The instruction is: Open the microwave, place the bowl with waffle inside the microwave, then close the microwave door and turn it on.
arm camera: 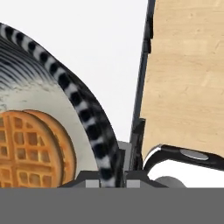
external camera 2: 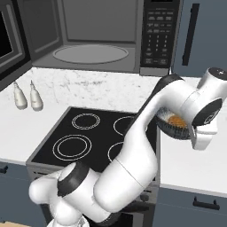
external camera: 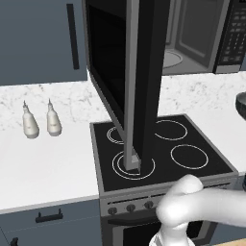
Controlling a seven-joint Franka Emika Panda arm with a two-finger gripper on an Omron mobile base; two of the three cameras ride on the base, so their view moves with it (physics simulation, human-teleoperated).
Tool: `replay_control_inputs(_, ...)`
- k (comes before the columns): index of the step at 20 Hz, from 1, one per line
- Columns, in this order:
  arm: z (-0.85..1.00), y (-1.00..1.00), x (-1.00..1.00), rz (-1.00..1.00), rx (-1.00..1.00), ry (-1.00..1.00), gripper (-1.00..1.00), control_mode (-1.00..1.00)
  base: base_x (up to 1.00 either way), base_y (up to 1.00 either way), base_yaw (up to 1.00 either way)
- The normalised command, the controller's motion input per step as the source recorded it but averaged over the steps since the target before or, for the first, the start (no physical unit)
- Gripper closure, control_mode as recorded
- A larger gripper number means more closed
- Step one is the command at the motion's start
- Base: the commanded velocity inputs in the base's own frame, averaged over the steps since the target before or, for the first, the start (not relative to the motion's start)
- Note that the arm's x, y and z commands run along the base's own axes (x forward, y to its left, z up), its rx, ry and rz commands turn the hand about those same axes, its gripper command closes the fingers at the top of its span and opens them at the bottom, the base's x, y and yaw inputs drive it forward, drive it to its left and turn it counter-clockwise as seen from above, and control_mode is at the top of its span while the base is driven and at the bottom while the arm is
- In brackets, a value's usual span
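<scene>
Waffle [arm camera: 30,148] in bowl [external camera 2: 173,126] right of stovetop [external camera 2: 88,137], microwave [external camera 2: 106,35] behind.

We can read no text, brand, number or sign anywhere here. The button panel [external camera 2: 159,33] on the microwave [external camera 2: 95,37] carries rows of small keys, but their markings are too blurred for us to make out. The two white bottles [external camera: 39,122] on the counter bear no label that we can read.
</scene>
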Motion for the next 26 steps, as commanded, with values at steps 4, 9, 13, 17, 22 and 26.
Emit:
replay_control_inputs(4, 0.79, 1.00, -0.40, 0.00, -0.07, -0.10, 1.00, -1.00, 0.00, 0.00, 0.00)
replay_control_inputs(9, 0.66, 0.94, -0.22, 0.00, -0.01, -0.17, 1.00, -1.00, 0.00, 0.00, 0.00)
replay_control_inputs(13, 0.59, 0.72, -0.11, 0.00, 0.00, -0.25, 1.00, -1.00, 0.00, 0.00, 0.00)
replay_control_inputs(17, 0.68, 0.79, 0.00, 0.00, -0.01, -0.12, 1.00, -1.00, 0.00, 0.00, 0.00)
replay_control_inputs(22, 0.70, 0.72, -0.06, 0.00, 0.00, -0.14, 1.00, -1.00, 0.00, 0.00, 0.00)
replay_control_inputs(26, 0.68, 0.45, -0.16, 0.00, 0.00, -0.20, 1.00, -1.00, 0.00, 0.00, 0.00)
